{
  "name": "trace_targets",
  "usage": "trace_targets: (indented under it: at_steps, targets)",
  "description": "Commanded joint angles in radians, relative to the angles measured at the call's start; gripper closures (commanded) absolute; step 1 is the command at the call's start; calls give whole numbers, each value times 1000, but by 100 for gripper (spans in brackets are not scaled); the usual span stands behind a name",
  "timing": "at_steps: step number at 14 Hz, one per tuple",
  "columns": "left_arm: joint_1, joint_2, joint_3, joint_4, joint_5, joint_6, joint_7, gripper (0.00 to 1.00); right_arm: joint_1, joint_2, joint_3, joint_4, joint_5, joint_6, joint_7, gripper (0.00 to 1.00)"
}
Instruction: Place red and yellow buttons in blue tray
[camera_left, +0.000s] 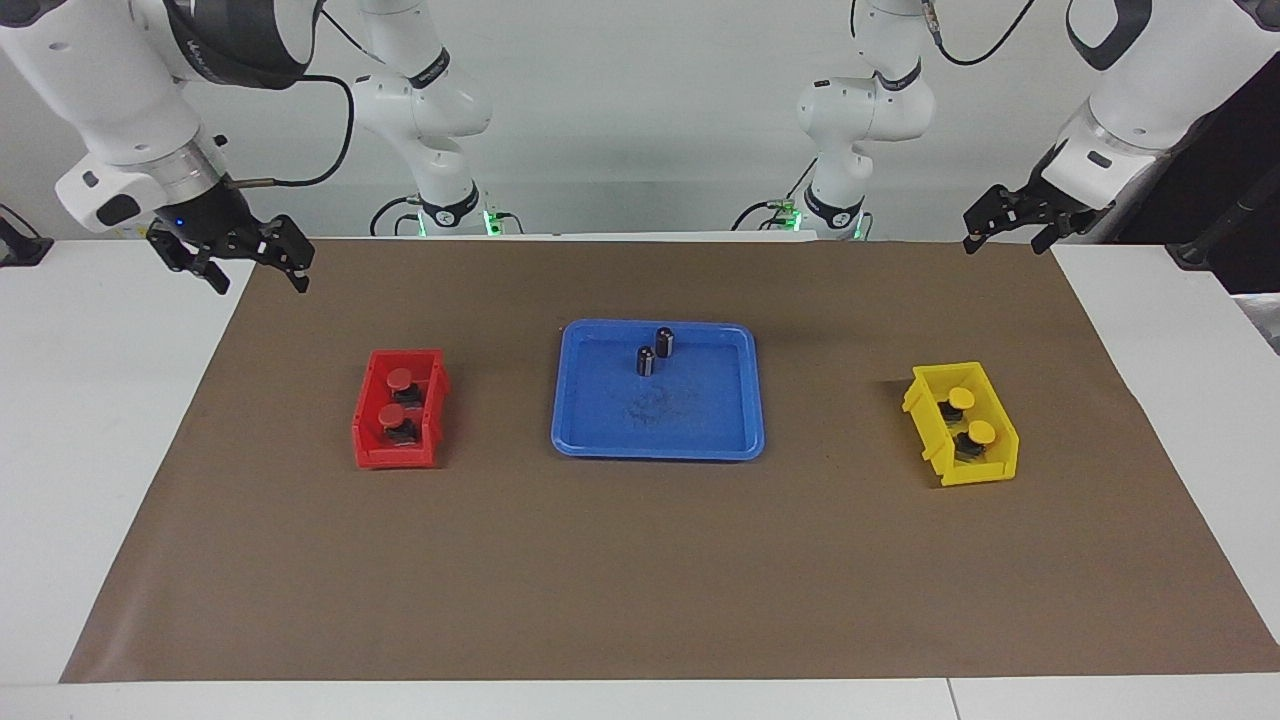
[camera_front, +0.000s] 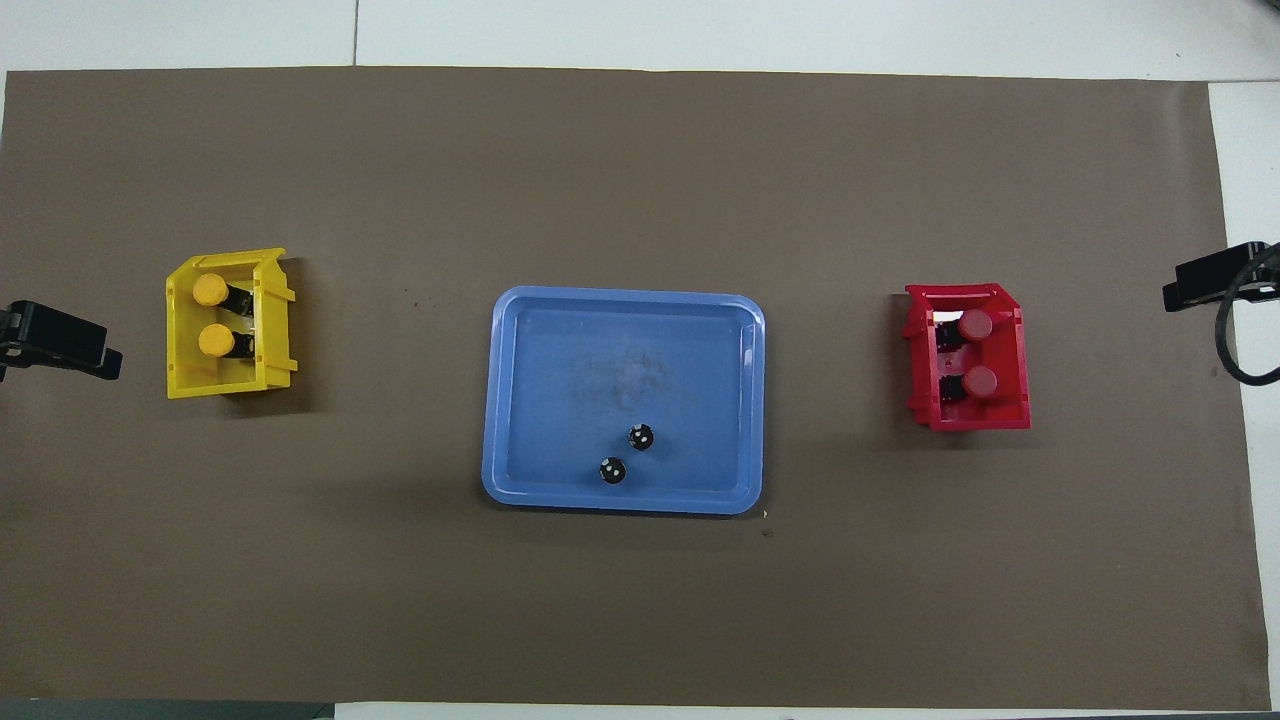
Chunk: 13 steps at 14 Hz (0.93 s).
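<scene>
Two red buttons (camera_left: 400, 378) (camera_left: 392, 413) sit in a small red bin (camera_left: 398, 457) toward the right arm's end of the table. Two yellow buttons (camera_left: 961, 398) (camera_left: 983, 432) sit in a small yellow bin (camera_left: 968, 476) toward the left arm's end. The blue tray (camera_left: 655, 435) lies between the bins at the middle of the brown mat. My right gripper (camera_left: 262, 285) hangs open and empty over the mat's side edge beside the red bin's end. My left gripper (camera_left: 1004, 245) hangs open and empty over the mat's side edge at the yellow bin's end.
Two dark capless cylinders (camera_left: 664, 342) (camera_left: 646, 360) stand upright in the tray, in the part nearer to the robots. The brown mat (camera_left: 640, 570) covers most of the white table.
</scene>
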<state>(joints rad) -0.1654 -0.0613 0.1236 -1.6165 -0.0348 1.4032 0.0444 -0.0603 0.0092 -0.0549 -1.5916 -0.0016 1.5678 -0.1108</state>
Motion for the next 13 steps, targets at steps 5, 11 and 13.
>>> trace_targets:
  at_steps: [5,11,13]
  targets:
    - [0,-20,4,-19,24,8,23,0,48,34,18,8,-31,79,2,0]
    - [17,-28,5,-49,26,69,31,0,116,107,21,-115,-17,276,100,17]
    - [17,-34,5,-69,26,85,28,0,117,100,21,-209,-17,371,106,24]
